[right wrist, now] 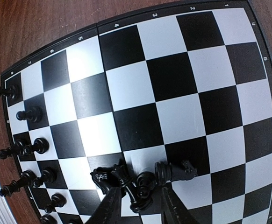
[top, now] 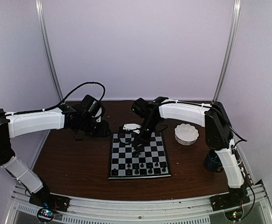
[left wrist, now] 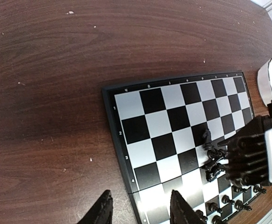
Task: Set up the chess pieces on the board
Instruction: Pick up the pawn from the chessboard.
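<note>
The black-and-pale checked board lies mid-table. Several black chess pieces stand in rows along its near edge; they also show in the right wrist view. A few pieces lie toppled in a heap near the board's middle. My right gripper is open and low over that heap, its fingers on either side of one lying piece. It also shows in the top view. My left gripper is open and empty, straddling the board's left rim.
A white scalloped bowl stands right of the board. A dark blue mug is by the right arm. Brown table lies left of the board.
</note>
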`<state>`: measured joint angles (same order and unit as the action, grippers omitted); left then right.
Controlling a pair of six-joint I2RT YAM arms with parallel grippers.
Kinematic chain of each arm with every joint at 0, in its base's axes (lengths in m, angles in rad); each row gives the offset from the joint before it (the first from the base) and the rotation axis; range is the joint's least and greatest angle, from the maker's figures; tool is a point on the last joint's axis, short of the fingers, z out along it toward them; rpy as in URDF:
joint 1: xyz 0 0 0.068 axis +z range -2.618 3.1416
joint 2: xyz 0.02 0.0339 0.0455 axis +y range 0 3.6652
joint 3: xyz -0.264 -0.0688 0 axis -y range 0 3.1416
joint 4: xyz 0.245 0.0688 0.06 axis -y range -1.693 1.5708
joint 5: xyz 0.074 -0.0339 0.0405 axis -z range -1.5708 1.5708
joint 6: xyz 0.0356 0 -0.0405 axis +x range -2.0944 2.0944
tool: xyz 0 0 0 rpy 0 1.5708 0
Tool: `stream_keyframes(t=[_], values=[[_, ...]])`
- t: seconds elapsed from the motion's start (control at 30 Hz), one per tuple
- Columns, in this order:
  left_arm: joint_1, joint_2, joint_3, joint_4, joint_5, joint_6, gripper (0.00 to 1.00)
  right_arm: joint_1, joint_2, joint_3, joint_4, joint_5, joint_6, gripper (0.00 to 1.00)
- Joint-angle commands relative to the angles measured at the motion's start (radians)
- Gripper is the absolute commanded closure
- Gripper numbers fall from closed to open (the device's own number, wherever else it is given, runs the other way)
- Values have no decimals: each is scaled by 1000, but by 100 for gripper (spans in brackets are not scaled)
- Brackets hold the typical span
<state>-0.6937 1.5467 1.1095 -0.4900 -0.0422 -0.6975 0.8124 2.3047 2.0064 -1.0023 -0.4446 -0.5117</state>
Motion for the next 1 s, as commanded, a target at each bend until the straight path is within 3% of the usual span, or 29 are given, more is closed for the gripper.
stream_keyframes(t=[0.0,0.7,0.97], values=[[3,-41,-14,-2,-27,-10,58,2,17,37,-18,34,17,70],[3,-48,-27,-2,-33,-13,57,5,52,58,-43,13,19,90],[3,-50,-23,0,-39,-7,57,5,-50,27,-42,33,11,93]])
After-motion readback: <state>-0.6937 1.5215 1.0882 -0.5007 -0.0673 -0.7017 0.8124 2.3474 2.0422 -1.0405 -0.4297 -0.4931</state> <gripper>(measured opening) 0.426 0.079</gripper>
